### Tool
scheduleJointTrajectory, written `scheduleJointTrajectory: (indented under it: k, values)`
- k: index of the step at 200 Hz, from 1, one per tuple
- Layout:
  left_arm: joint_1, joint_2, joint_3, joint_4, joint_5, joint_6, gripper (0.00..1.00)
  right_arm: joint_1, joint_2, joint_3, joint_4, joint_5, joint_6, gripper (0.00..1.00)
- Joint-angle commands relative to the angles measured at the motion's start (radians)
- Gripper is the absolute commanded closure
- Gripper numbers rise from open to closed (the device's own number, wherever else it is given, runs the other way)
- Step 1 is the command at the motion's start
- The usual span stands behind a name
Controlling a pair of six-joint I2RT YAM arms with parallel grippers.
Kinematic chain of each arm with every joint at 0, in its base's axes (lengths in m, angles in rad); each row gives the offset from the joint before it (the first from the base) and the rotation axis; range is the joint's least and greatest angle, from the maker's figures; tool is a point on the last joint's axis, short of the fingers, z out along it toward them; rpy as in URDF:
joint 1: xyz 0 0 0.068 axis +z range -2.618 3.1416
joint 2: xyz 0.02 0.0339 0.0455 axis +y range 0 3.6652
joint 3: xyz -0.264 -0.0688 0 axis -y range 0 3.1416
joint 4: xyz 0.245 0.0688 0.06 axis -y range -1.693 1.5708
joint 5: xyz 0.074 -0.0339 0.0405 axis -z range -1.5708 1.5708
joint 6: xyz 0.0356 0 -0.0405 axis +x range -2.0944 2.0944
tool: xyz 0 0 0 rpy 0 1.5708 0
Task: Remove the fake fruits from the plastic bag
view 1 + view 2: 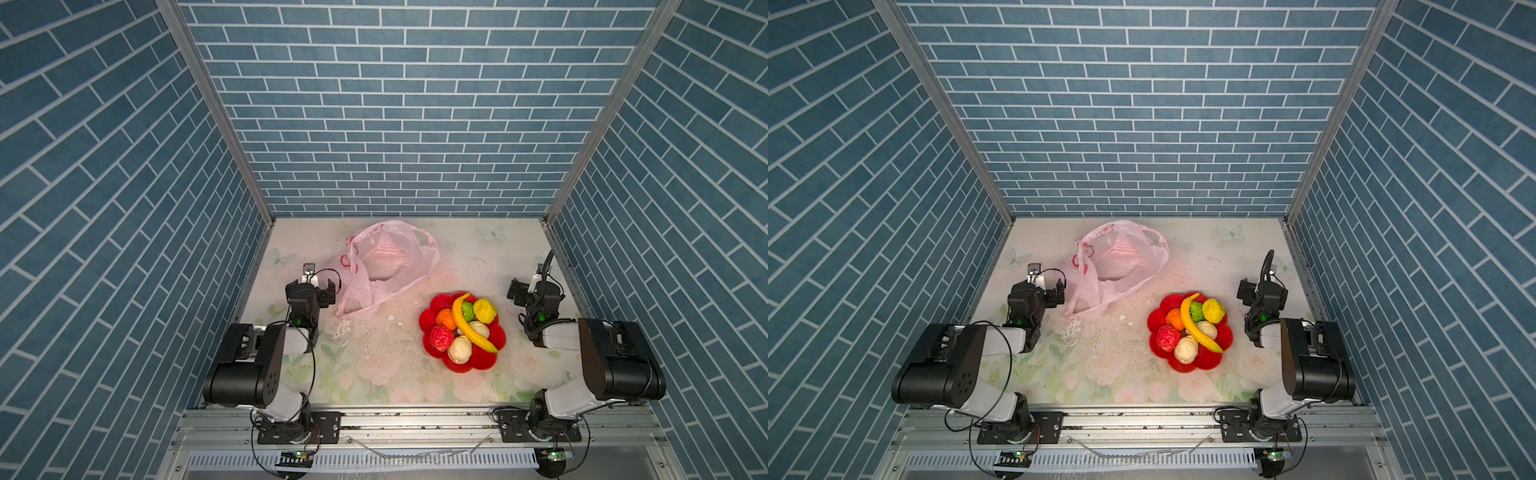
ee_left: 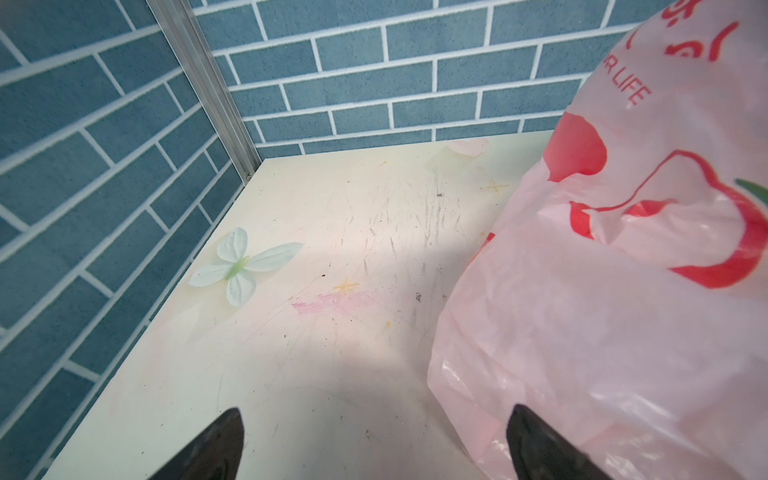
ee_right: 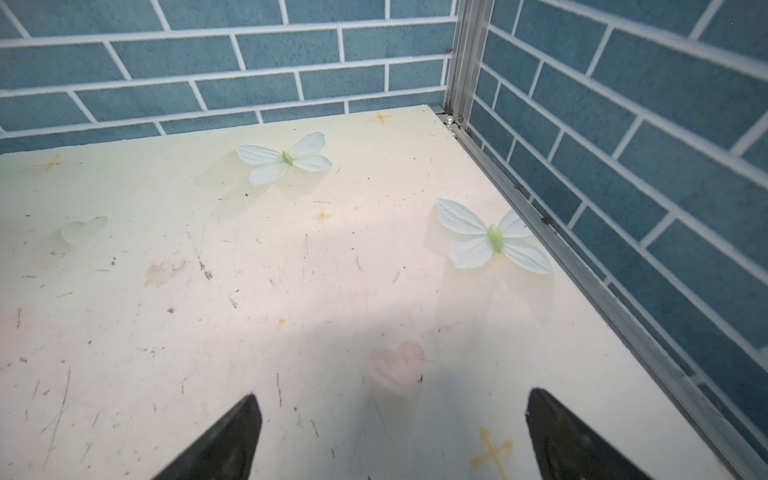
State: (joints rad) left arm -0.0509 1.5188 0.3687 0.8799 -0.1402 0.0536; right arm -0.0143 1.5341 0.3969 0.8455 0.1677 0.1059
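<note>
Enclosure: blue brick-pattern walls on three sides, and a pale floral tabletop, scuffed and flecked with crumbs.

Item 1, plastic bag: thin pale-pink carrier with red print. It lies slack and crumpled at the back, left of centre, with its mouth gaping. No fruit colour shows through the film.

Item 2, red flower-shaped dish: stands at the front, right of centre, apart from the bag. It holds seven fake fruits:
- banana, laid diagonally across the pile
- orange
- wrinkled red fruit
- green fruit
- yellow fruit
- two cream lumpy fruits

Item 3, left gripper: jaws spread wide, nothing held. It sits just beside the bag's left flank. One finger looks close against the film, but contact cannot be told.

Item 4, right gripper: jaws spread wide, nothing held. It hangs over bare tabletop by the right wall, clear of the dish.

Status: judged done. Every fruit counted lies in the dish, the bag appears empty, and no removal seems left.
</note>
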Motion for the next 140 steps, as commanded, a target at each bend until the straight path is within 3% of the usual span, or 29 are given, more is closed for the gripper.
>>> scheduleJointTrajectory:
  k: [1, 140]
  values:
    - [0.005, 0.009, 0.014, -0.011, 0.003, 0.008, 0.01, -0.006, 0.009, -0.018, 0.05, -0.016, -0.032, 0.01]
    - [0.005, 0.008, 0.013, -0.01, 0.002, 0.008, 0.01, -0.005, 0.007, -0.021, 0.051, -0.008, -0.037, 0.01]
